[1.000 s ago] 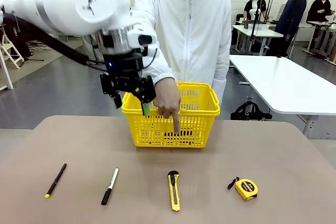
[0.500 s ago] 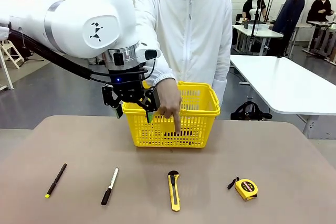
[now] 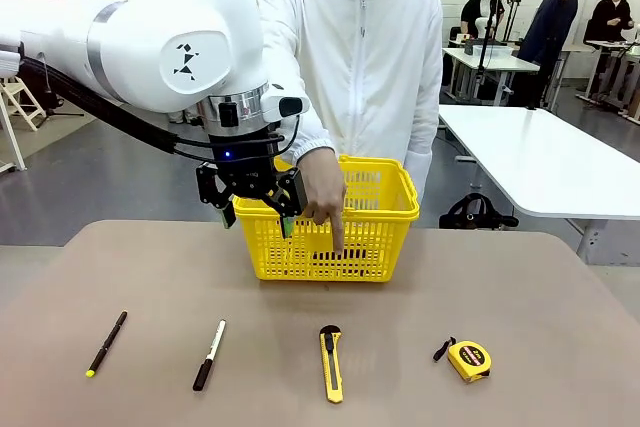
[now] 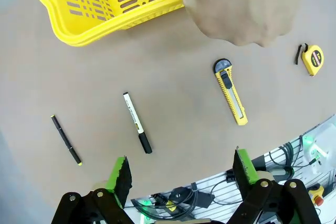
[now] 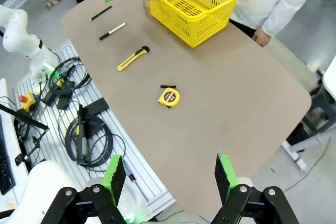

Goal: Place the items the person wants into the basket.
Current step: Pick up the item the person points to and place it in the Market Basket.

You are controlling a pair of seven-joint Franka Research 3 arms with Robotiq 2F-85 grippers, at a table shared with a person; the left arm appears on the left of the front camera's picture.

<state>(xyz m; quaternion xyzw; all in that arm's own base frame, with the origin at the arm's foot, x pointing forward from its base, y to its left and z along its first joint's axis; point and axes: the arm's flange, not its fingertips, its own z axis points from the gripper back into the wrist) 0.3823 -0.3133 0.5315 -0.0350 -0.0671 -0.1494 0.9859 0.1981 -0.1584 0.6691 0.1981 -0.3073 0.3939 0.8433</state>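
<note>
Front view | brown table (image 3: 500,277), grey floor (image 3: 120,177), white tables (image 3: 540,162) behind | left tool (image 3: 257,217), right tool (image 5: 169,163) wide open, empty

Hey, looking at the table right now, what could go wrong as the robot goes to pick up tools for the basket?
1. The open left gripper hangs close beside the person's hand, which points down in front of the basket; a descent could bump it.
2. The marker lies between the pen and the box cutter and looks much like the pen, so the wrong one might get picked.
</note>
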